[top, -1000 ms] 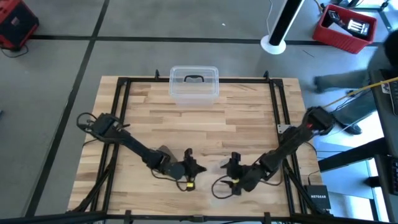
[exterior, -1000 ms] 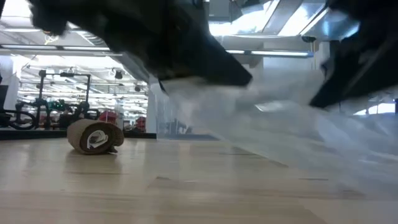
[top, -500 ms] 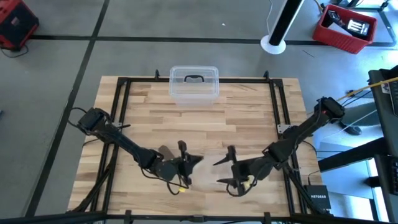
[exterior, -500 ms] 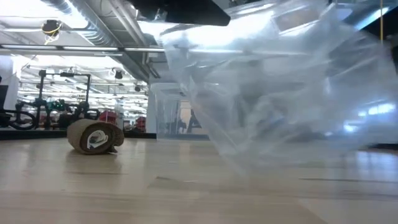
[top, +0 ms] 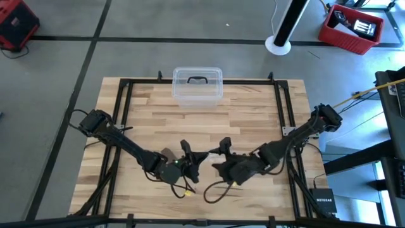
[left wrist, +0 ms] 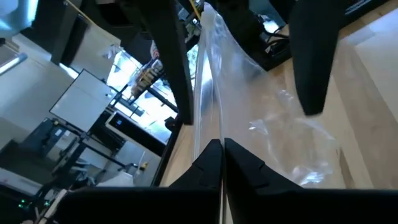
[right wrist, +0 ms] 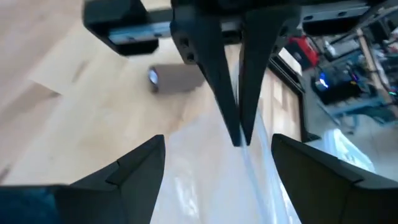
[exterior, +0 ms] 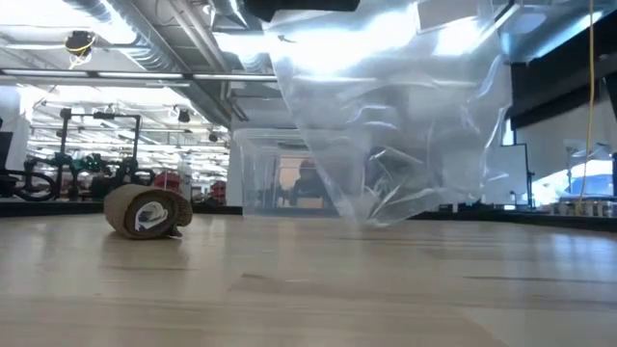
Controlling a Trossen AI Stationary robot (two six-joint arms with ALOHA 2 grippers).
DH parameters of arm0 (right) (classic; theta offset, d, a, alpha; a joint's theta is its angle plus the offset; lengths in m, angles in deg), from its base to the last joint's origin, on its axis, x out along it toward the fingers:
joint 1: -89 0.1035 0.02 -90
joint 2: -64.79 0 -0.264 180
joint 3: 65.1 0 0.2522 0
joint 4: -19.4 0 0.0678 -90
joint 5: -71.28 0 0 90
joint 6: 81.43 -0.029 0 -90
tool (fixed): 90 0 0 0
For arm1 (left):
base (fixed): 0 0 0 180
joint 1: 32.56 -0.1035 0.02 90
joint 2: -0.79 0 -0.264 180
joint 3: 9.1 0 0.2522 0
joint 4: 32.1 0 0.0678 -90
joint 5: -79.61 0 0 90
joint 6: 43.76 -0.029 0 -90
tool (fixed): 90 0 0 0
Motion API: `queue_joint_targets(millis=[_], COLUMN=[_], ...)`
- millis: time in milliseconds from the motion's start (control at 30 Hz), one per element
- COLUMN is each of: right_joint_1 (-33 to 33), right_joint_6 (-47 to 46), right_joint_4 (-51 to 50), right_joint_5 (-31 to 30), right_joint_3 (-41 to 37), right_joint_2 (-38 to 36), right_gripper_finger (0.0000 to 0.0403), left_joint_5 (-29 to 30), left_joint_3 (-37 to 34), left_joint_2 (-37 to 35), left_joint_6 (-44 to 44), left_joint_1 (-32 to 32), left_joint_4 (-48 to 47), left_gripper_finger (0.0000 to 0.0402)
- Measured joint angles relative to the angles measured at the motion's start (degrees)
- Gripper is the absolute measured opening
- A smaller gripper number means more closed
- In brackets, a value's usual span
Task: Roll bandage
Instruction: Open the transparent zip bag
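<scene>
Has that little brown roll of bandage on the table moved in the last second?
No. In the low view the rolled bandage lies at the same spot left of the clear plastic box, as before. Only the plastic bag has swung about.

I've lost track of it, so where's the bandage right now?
The bandage lies rolled up on the table, at the left of the low view; in the high view it sits just behind the left gripper, apart from the plastic bag.

The table (exterior: 289,289) was pale wood with a smooth, slightly glossy finish. The bag (exterior: 395,125) was thin, clear, crinkled plastic. The rolled bandage (exterior: 147,211) looked like matt brown cloth.
</scene>
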Motion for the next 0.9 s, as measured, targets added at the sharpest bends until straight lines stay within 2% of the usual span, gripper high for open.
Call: queue_joint_targets(millis=[67, 233, 500, 600, 700, 900], right_joint_1=[-0.5, -1.2, -1.6, -1.7, -1.6, -1.5], right_joint_6=[0.2, 0.4, -4.1, -5.5, -5.6, -7.1], right_joint_4=[-0.6, -1.0, -6.5, -7.5, -7.5, -7.8], right_joint_5=[-1.6, 0.1, 0.1, 0.0, -0.1, -0.3], right_joint_3=[0.2, 0.2, 0.2, 0.2, 0.2, 0.2], right_joint_2=[0.8, 1.1, 1.7, 2.4, 3.7, 4.4], right_gripper_finger=[0.0296, 0.0292, 0.0233, 0.0201, 0.0158, 0.0022], left_joint_5=[0.0, 0.0, -0.1, -1.4, -5.1, -6.9], left_joint_3=[0.0, 0.0, 0.0, 0.0, 0.0, 0.0], left_joint_2=[0.0, 0.0, 0.0, 0.0, 0.0, 0.0], left_joint_6=[0.6, 2.3, 4.1, 4.5, 5.5, 11.7], left_joint_1=[0.0, -0.1, -0.1, 0.0, -0.2, 0.1], left_joint_4=[0.0, 0.0, 0.3, 0.4, 0.6, 0.0], left_gripper_finger=[0.0001, 0.0001, 0.0001, 0.0001, 0.0001, 0.0001])
